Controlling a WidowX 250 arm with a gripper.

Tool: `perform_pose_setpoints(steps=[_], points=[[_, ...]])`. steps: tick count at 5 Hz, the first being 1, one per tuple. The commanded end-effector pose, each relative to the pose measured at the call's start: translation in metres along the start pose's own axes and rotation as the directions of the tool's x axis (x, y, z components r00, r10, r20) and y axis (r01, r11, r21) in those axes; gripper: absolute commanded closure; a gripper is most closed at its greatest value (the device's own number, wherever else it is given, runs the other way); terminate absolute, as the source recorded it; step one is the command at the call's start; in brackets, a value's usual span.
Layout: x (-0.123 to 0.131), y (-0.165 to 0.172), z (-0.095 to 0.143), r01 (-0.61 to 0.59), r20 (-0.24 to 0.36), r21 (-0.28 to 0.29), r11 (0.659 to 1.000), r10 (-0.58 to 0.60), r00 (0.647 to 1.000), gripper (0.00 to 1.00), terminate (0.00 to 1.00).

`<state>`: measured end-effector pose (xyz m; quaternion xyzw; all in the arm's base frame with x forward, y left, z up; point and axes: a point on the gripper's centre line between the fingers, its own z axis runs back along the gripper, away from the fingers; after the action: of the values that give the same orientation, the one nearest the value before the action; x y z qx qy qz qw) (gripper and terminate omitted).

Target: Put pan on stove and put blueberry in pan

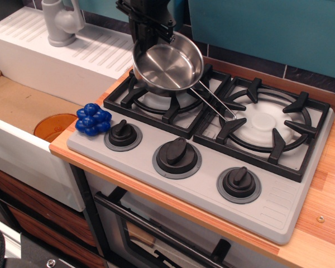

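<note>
Stainless steel: one pan (168, 66), round and shiny, empty inside, held tilted above the left grate (166, 92) of the stove (212, 162), its thin wire loop handle (215, 103) reaching right and down toward the seam between the two grates; whether its base touches the grate cannot be told. One gripper (151, 30), black, descends from the top edge and pinches the pan's far left rim, jaws pressed onto the metal. One stove, light grey, with two black grates over white burners and three black knobs (177, 156) in a row along the front edge. One blueberry (93, 119), a cluster of glossy deep-blue balls, sits at the stove's front left corner, just beside the leftmost knob and well apart from the pan. One orange disc (53, 126) lies in the sink basin (22, 106) beside the counter's left edge, partly hidden behind the blueberry. One grey faucet (61, 22) stands at the top left corner on a white ribbed drainboard (72, 53). A wooden counter (324, 223) borders the stove; nothing lies between blueberry and pan except the left grate.
</note>
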<state>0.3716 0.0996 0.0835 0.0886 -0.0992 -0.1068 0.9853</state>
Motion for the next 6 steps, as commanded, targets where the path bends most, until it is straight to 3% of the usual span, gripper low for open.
perform_pose_setpoints(steps=[1, 4, 5, 6], points=[[0.009, 0.004, 0.022, 0.033, 0.044, 0.013, 0.999, -0.034, 0.998, 0.00, 0.00], [0.013, -0.002, 0.063, 0.049, -0.006, 0.013, 0.999, -0.049, 0.999, 0.00, 0.00], [0.014, -0.007, 0.073, 0.095, -0.064, 0.027, 0.995, -0.093, 0.994, 0.00, 0.00], [0.014, -0.007, 0.073, 0.095, -0.064, 0.027, 0.995, -0.093, 0.994, 0.00, 0.00]])
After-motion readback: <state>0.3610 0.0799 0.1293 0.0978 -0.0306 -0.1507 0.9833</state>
